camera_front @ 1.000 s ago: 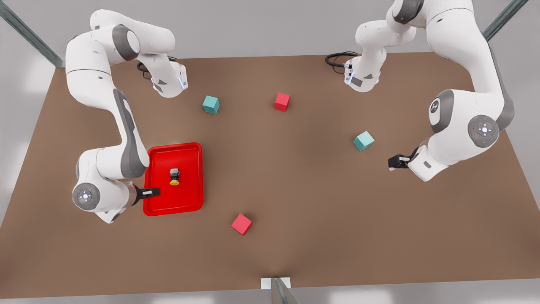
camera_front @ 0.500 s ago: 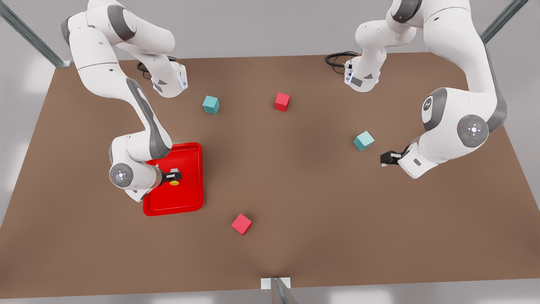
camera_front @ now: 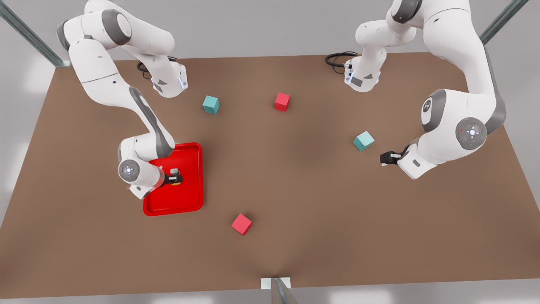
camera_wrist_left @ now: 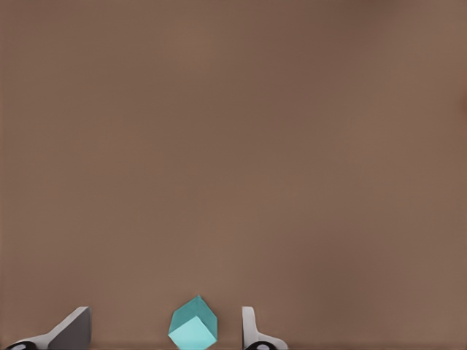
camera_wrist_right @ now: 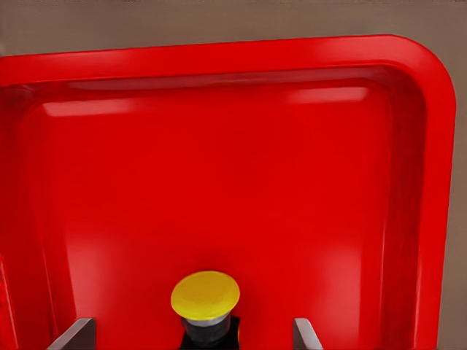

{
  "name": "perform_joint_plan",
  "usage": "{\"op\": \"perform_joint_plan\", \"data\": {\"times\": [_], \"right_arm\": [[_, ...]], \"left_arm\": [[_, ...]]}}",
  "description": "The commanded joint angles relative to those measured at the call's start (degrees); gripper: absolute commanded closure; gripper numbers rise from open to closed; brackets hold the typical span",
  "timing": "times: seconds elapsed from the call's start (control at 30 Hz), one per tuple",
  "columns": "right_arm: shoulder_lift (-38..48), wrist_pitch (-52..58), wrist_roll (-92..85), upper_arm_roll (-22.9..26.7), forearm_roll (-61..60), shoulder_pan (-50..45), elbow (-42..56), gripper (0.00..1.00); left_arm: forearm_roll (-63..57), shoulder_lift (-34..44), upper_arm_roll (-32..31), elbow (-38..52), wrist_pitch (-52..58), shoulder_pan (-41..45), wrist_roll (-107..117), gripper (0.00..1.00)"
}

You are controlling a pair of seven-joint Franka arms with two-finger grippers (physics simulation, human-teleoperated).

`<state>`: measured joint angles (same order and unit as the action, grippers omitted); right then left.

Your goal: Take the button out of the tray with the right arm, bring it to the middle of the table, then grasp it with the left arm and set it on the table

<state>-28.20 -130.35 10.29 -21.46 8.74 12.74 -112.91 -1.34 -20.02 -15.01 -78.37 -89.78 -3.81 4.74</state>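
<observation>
The brown table [camera_front: 295,177] carries the tray [camera_front: 190,198] near its front-view left edge. I see the right gripper [camera_wrist_right: 193,343] spread wide, straddling the button [camera_wrist_right: 205,297] inside the tray without touching it. The left gripper [camera_wrist_left: 164,332] hangs open beside a teal cube [camera_wrist_left: 193,323].

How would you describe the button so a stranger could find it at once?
Find the red tray on the front view's left of the table. Inside it, between the right gripper's open fingers, sits the button: tiny, yellow-capped and dark-bodied, unlike the plain red and teal cubes.
</observation>
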Motion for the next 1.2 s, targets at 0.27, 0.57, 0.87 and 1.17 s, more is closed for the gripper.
{"op": "perform_joint_plan", "data": {"times": [0.27,0.57,0.87,1.17], "right_arm": [[2.2,-4.3,3.6,-0.9,3.7,2.4,-3.5,0.00],[4.6,-8.4,3.3,-2.5,3.7,4.6,-9.9,0.00],[2.4,-10.2,3.4,-2.5,4.5,4.0,-10.4,0.00],[0.0,-11.8,3.3,-2.5,6.2,4.5,-10.5,0.02]], "left_arm": [[-0.2,-0.1,0.0,0.1,0.0,0.1,0.4,0.00],[-0.2,-0.1,0.0,0.1,0.0,0.1,0.9,0.00],[-0.2,-0.1,0.0,0.1,0.0,0.1,0.9,0.00],[-0.2,-0.1,0.0,0.1,0.0,0.1,0.9,0.00]]}}
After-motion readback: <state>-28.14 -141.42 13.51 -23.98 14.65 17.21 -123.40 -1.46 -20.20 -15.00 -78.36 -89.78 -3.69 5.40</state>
